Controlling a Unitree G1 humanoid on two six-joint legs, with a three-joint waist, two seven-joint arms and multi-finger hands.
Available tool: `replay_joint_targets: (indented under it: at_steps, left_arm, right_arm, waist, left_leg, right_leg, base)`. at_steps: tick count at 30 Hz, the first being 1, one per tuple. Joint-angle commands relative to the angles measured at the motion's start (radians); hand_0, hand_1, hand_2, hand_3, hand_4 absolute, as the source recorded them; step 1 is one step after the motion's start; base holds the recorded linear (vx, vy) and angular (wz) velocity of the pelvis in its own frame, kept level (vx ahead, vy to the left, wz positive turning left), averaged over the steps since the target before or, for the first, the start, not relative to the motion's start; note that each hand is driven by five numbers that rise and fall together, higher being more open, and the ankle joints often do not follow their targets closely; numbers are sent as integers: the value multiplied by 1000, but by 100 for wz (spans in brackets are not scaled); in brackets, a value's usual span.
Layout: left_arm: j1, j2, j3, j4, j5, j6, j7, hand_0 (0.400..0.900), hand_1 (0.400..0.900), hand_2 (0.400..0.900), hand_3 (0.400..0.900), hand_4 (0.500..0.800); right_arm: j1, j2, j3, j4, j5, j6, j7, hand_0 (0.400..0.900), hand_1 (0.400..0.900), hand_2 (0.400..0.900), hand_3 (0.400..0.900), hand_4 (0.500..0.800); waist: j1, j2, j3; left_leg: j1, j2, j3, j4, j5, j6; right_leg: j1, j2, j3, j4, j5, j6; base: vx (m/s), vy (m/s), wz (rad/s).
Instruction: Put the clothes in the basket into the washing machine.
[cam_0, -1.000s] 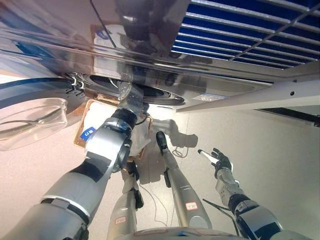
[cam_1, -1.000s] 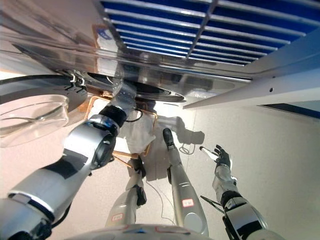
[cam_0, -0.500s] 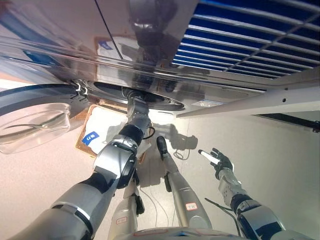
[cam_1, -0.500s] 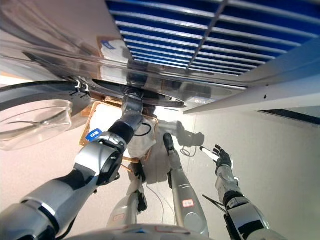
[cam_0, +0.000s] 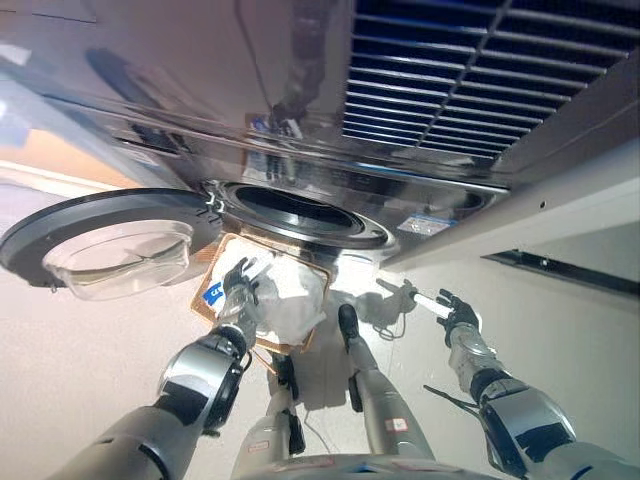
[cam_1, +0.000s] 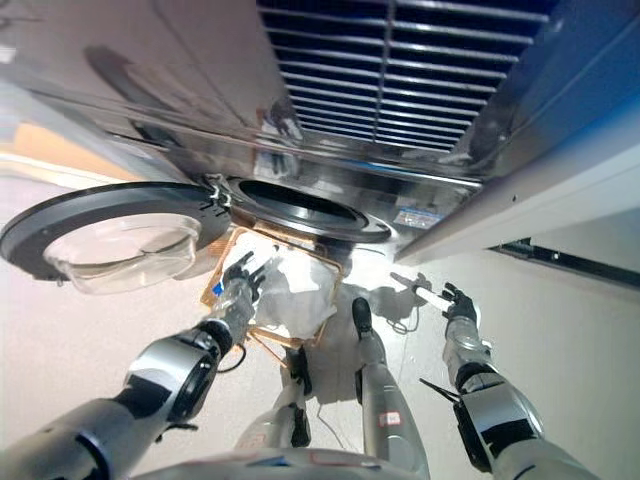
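Note:
The washing machine's round drum opening (cam_0: 300, 212) is open, and its glass door (cam_0: 110, 245) is swung out to the left. Below it on the floor stands a wicker basket (cam_0: 222, 262) holding white clothes (cam_0: 297, 300). My left hand (cam_0: 240, 283) is over the basket's left side, just below the drum opening, with fingers spread and nothing in them. It also shows in the right eye view (cam_1: 241, 277). My right hand (cam_0: 450, 308) hangs open and empty to the right, away from the basket.
The machine's shiny front panel (cam_0: 150, 90) fills the top of the view. A white ledge (cam_0: 560, 190) runs along the right. A blue label (cam_0: 212, 295) sits on the basket's left edge. Pale floor lies around the basket.
My left hand has come out of the drum opening and down to the basket's left side, fingers now spread. The camera has shifted. The right hand has stayed open at the right.

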Motion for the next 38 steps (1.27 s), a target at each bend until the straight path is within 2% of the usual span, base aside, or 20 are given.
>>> replay_joint_targets:
  at_steps: [1, 2, 4, 10, 12, 13, 14, 16, 20, 23, 27, 31, 38]
  left_arm:
    - [37, 38, -30, 49, 177, -26, -25, 900, 900, 900, 900, 800]
    - [69, 40, -70, 27, 246, -29, -17, 900, 900, 900, 900, 800]
    - [152, 44, -95, 10, 298, -37, -55, 900, 900, 900, 900, 800]
    - [374, 82, -17, 8, 350, -56, -105, 900, 900, 900, 900, 800]
    - [437, 103, 34, -21, 336, -78, -113, 900, 900, 900, 900, 800]
    - [497, 116, 60, -86, 342, -131, -98, 900, 900, 900, 900, 800]
    - [518, 116, 67, -96, 344, -142, -103, 900, 900, 900, 900, 800]
    - [540, 116, 66, -98, 354, -148, -106, 900, 900, 900, 900, 800]
    - [584, 117, 67, -72, 361, -127, -172, 900, 900, 900, 900, 800]
    - [621, 126, -1, -84, 463, -126, -218, 900, 900, 900, 900, 800]
    - [641, 133, -60, -63, 578, -91, -256, 900, 900, 900, 900, 800]
    - [634, 140, -29, -46, 580, -60, -270, 900, 900, 900, 900, 800]
    - [632, 148, -31, -50, 629, -54, -258, 900, 900, 900, 900, 800]
  right_arm:
    - [46, -19, -45, 69, -36, -24, 24, 900, 900, 900, 900, 800]
    - [67, -21, -48, 64, -42, -23, 31, 900, 900, 900, 900, 800]
    - [118, -10, -55, 52, -53, -38, 55, 900, 900, 900, 900, 800]
    - [238, 13, -73, 24, -99, -37, 116, 900, 900, 900, 900, 800]
    - [286, 11, -91, 28, -106, -33, 137, 900, 900, 900, 900, 800]
    - [337, 23, -91, 18, -113, -39, 149, 900, 900, 900, 900, 800]
    - [362, 34, -91, 13, -115, -45, 154, 900, 900, 900, 900, 800]
    - [384, 39, -86, 11, -125, -45, 161, 900, 900, 900, 900, 800]
    - [431, 49, -60, 34, -213, -32, 173, 900, 900, 900, 900, 800]
    - [467, 55, -9, 52, -332, -16, 188, 900, 900, 900, 900, 800]
    - [487, 55, 51, 57, -455, -2, 209, 900, 900, 900, 900, 800]
    - [467, 63, 84, 41, -512, 13, 215, 900, 900, 900, 900, 800]
    - [470, 86, 119, 24, -553, 20, 211, 900, 900, 900, 900, 800]
  waist:
    - [7, -43, -53]
    - [12, -48, -61]
    - [24, -55, -71]
    - [77, -80, -115]
    - [96, -88, -130]
    - [117, -102, -141]
    - [122, -105, -146]
    - [131, -109, -151]
    - [140, -110, -175]
    - [140, -111, -181]
    - [143, -116, -187]
    - [154, -131, -198]
    - [170, -145, -208]
  left_leg:
    - [48, -2, -26, 29, -33, -1]
    - [56, -4, -31, 26, -28, -1]
    - [80, -7, -35, 27, -28, 0]
    - [153, -12, -58, 22, -28, 2]
    - [184, -13, -70, 17, -28, 2]
    - [214, -15, -86, 14, -29, 4]
    - [228, -15, -90, 11, -31, 4]
    - [243, -17, -95, 9, -32, 4]
    - [284, -17, -104, -1, -40, 4]
    - [301, -23, -110, -1, -47, 10]
    - [330, -31, -120, -1, -56, 20]
    - [352, -37, -127, -1, -65, 28]
    - [367, -48, -144, -1, -75, 39]
  right_leg:
    - [136, 23, -36, 55, -130, 30]
    - [150, 19, -41, 49, -124, 32]
    - [181, 15, -52, 39, -124, 36]
    - [285, -3, -92, 7, -132, 49]
    - [323, -7, -108, 1, -140, 51]
    - [363, -10, -123, -1, -152, 52]
    - [380, -10, -130, -2, -156, 52]
    - [399, -12, -138, -4, -157, 53]
    - [448, -18, -154, -20, -157, 64]
    - [470, -22, -162, -12, -162, 68]
    - [502, -31, -170, 3, -167, 73]
    - [526, -39, -175, 13, -173, 78]
    - [548, -49, -177, 16, -175, 84]
  base:
    - [-22, 0, 20]
    - [-26, 5, 19]
    - [-37, 14, 21]
    - [-24, 4, 29]
    - [-1, -1, 45]
    - [-17, 5, 49]
    - [-24, 6, 36]
    - [-34, 29, 22]
    - [-46, 64, 20]
    - [-62, 75, 16]
    - [-39, 82, 14]
    - [-5, 56, 11]
    - [-6, 44, 10]
